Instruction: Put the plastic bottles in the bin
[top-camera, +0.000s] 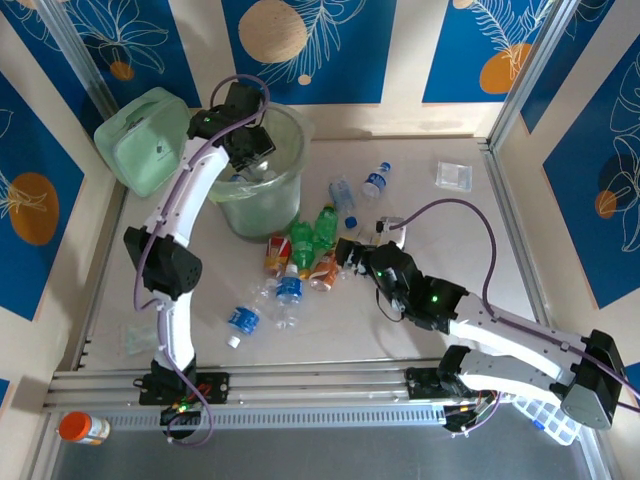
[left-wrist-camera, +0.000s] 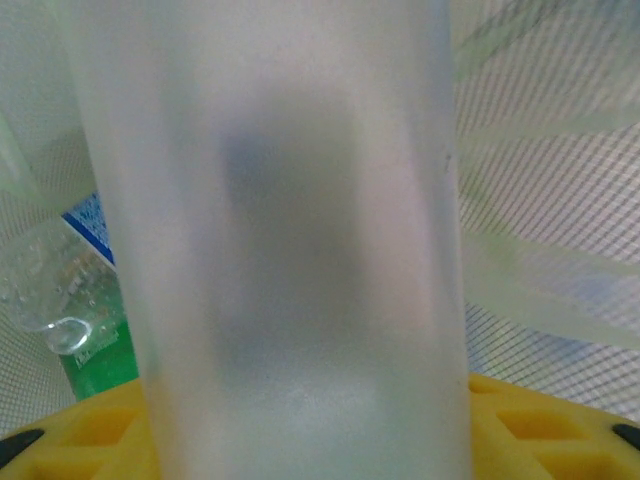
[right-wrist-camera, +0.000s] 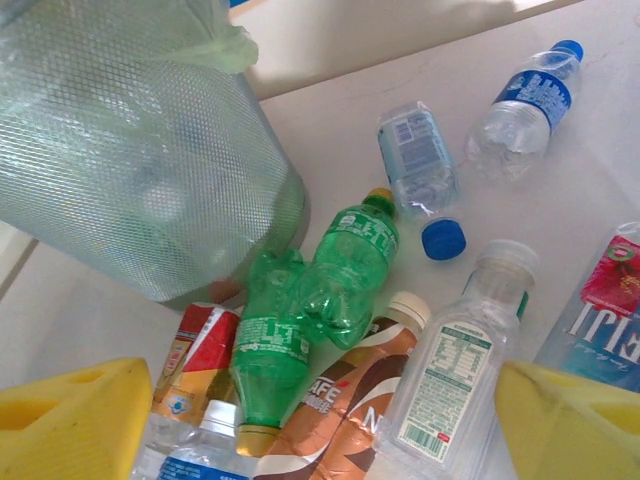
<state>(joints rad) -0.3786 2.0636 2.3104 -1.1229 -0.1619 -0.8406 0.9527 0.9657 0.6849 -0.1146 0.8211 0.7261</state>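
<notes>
Look, the left fingers (left-wrist-camera: 90, 440) are clamped on a frosted bottle (left-wrist-camera: 300, 250), down in the mouth of the bin (top-camera: 285, 195), with other bottles lying inside. The right fingers (right-wrist-camera: 70, 420) are spread wide and hold nothing, above the heap on the table (right-wrist-camera: 330, 110). That clear white-labelled bottle (right-wrist-camera: 455, 380) looks light, slick and crushable. I'd pinch it mid-body, across the label.

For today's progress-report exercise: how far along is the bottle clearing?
Done: a blue-labelled bottle and a green bottle lie in the bin. In hand: the left end effector grips a frosted bottle inside it. Left: many loose bottles on the table, below the open right end effector.
</notes>
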